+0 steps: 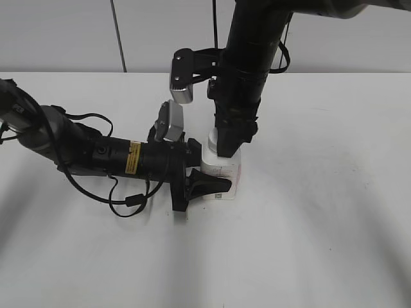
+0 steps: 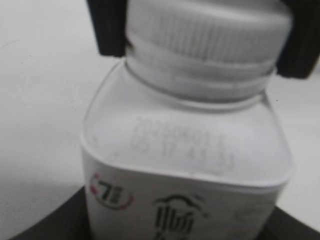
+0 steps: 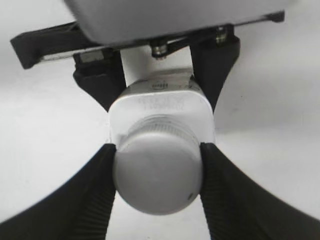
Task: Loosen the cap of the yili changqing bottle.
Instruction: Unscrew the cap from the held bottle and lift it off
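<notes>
The yili changqing bottle stands upright on the white table, a small squarish white bottle with a pink and dark label. My left gripper comes in from the left and is shut on the bottle's body; in the left wrist view the bottle fills the frame between the dark fingers. My right gripper comes down from above and is shut on the cap. The white ribbed cap sits pinched between the two black fingers in the right wrist view, and shows too in the left wrist view.
The white table spreads around the bottle. The left arm's body and cables lie low over the table on the left. The right arm column rises behind the bottle. A grey wall stands at the back.
</notes>
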